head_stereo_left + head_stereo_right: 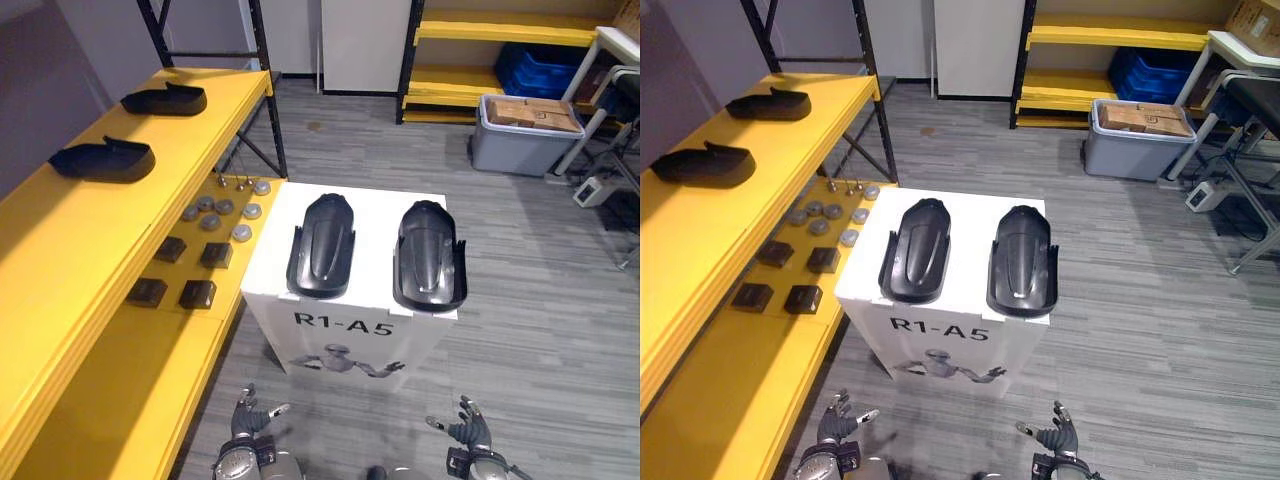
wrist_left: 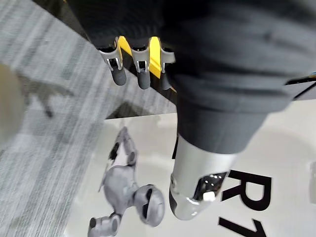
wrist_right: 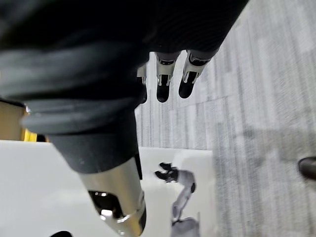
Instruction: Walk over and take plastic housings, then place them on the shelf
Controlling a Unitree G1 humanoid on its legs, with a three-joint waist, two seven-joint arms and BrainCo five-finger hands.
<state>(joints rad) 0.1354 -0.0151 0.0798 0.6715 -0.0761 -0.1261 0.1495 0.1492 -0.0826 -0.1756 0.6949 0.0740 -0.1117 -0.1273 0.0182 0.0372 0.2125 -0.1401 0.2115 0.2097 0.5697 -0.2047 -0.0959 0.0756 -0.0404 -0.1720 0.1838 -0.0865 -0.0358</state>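
Housings to take: two dark plastic housings lie on top of the white box (image 1: 345,335), the left housing (image 1: 321,246) and the right housing (image 1: 429,256), side by side with a gap between them.
Long axis: each runs lengthwise away from the robot, near end at the box's front edge, hollow side up as far as can be told.
Direction from the hands: both housings are ahead of and above the hands, which hang low in front of the box's printed face.
Nearer hand: the left hand (image 1: 250,415) sits roughly below the left housing, a little to its left. The right hand (image 1: 468,425) sits below the right housing, slightly to its right, so each hand appears to have its own piece straight ahead.
Left hand: released, fingers loosely extended with the thumb apart, holding and touching nothing.
Right hand: likewise released and empty, fingers relaxed, clear of the box.
Destination: the yellow shelf (image 1: 60,235) runs along the robot's left, with two similar dark housings on the shelf (image 1: 103,160) already lying on its upper level, well apart from each other.
Judgement: the reach likely calls for lifting both hands up over the box's front edge before closing along the housings' sides.
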